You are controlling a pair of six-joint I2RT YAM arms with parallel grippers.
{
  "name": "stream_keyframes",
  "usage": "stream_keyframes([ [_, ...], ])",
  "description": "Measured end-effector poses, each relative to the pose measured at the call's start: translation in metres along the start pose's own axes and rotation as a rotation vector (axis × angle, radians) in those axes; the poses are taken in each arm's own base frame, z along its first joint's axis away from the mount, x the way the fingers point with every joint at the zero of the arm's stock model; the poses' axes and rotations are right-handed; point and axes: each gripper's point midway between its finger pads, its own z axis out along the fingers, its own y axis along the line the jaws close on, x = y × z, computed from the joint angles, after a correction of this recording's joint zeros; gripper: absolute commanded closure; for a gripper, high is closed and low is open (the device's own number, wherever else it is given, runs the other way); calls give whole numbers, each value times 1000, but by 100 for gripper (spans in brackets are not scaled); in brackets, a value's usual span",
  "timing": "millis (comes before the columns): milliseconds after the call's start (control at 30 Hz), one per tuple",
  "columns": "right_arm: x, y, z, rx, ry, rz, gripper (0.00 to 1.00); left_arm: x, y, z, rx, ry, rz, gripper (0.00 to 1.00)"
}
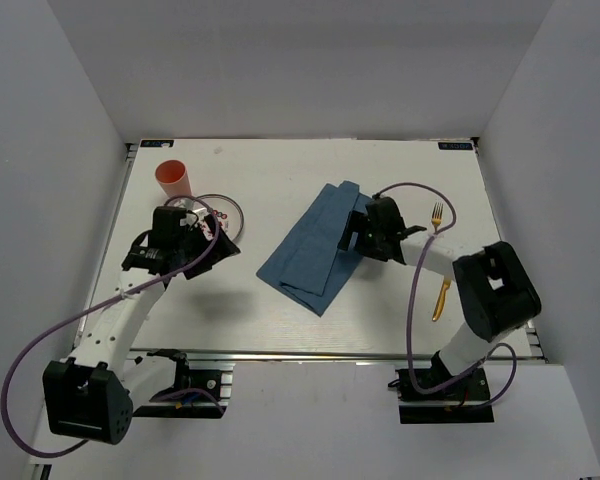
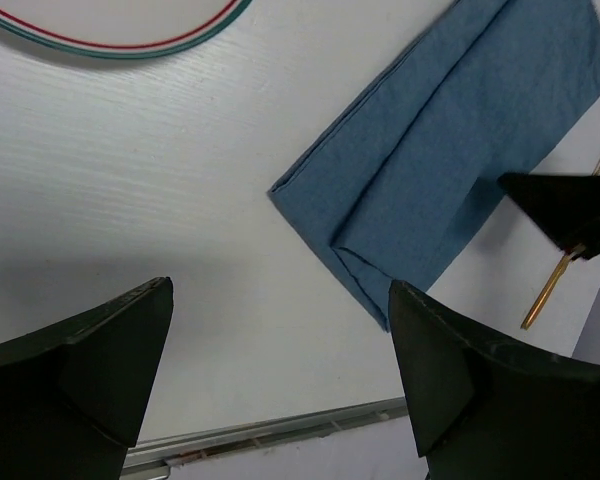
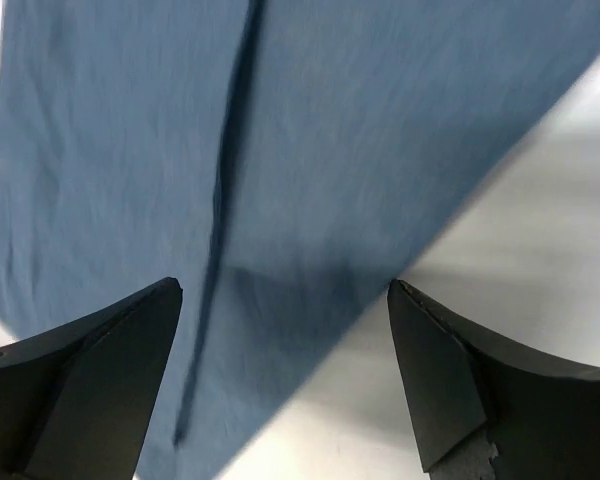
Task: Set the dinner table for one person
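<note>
Top external view: the metal rail (image 1: 310,354) runs along the near edge of the white worktop (image 1: 280,170). The worktop fills the middle of the scene between grey walls, with both arm bases just in front of it. Just past the rail on the right, beside the right arm, lies a gold utensil (image 1: 441,298), too small to tell its kind. A folded blue cloth (image 1: 315,250) lies slantwise near the middle of the worktop.

The right claw (image 1: 352,240) is over the cloth's right edge. The right wrist view shows its fingers (image 3: 100,380) spread wide with nothing between them, and cloth fills most of the picture beneath. Whether they touch the cloth cannot be told.

The left claw (image 1: 212,243) is left of the cloth and apart from it. In the left wrist view its fingers (image 2: 90,370) are likewise wide and empty, over bare worktop.

Farther back, a gold fork (image 1: 437,214) lies to the right of the right claw. A plate (image 1: 225,203) with a coloured rim is partly hidden by the left claw. An orange cup (image 1: 174,177) sits just beyond the plate, toward the far-left corner.
</note>
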Motion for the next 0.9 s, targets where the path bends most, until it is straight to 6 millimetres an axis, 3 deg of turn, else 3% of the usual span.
stream_keyframes([
  [133,-40,-12,28,102,16,-20,11,20,6,18,3,87,-7,2],
  [267,-110,-3,66,81,26,-116,11,28,4,23,34,103,8,2],
  [333,-138,0,75,66,17,-174,11,32,4,27,47,111,22,2],
  [400,-158,-2,69,100,-6,-207,11,40,6,33,55,135,28,2],
  [533,-185,12,34,114,-97,-242,11,55,12,40,55,175,30,2],
  [633,-158,29,-2,15,-97,-259,13,56,11,40,63,178,36,2],
  [700,-132,37,-15,-65,-69,-267,17,55,10,39,69,178,41,2],
  [800,-87,38,-10,-167,9,-258,21,55,7,38,82,179,52,2],
  [900,-39,23,0,-200,120,-223,25,57,2,36,107,189,63,2],
])
